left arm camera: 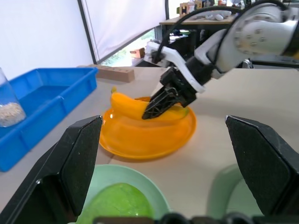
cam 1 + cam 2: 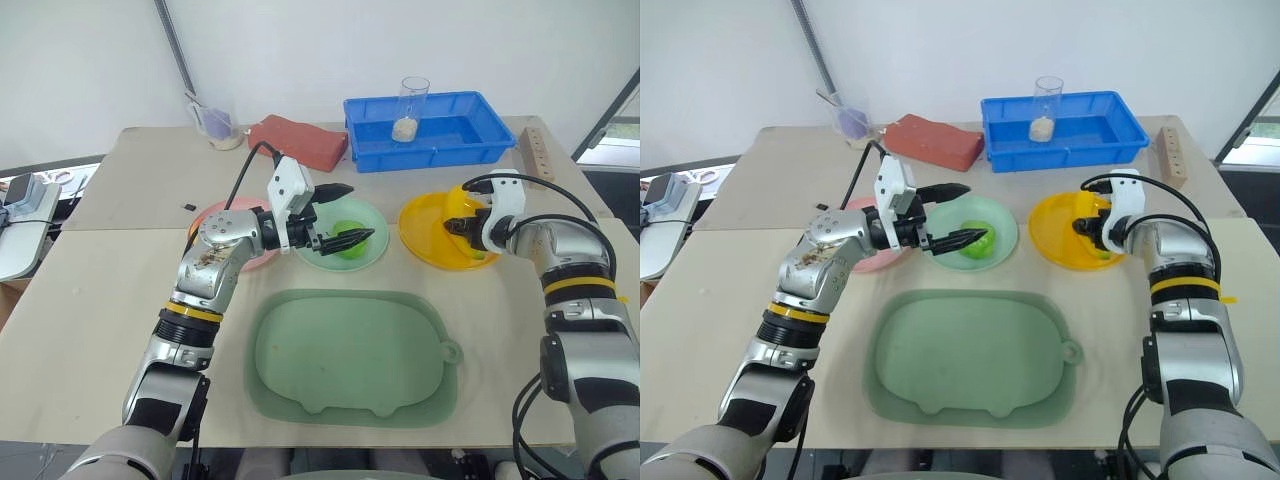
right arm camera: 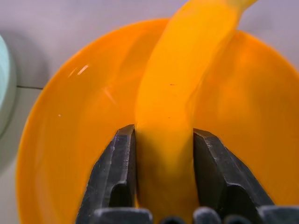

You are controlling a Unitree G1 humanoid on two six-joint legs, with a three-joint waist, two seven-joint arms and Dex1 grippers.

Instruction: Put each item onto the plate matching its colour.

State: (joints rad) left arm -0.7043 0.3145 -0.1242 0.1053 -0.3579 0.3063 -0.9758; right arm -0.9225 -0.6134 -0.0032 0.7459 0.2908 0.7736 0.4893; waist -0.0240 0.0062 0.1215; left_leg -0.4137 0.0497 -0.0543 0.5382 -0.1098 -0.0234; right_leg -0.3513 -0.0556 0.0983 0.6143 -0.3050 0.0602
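Your left gripper, at frame centre, points sideways with fingers spread wide and empty, while your right gripper, at mid-right, has both fingers against the banana.

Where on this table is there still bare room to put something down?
The large rounded green tray holds nothing, and bare tabletop lies left of it. The back row is crowded: pale pink plate, pale mint green plate with the green lumpy fruit, yellow-orange plate with the yellow banana, both arms above.
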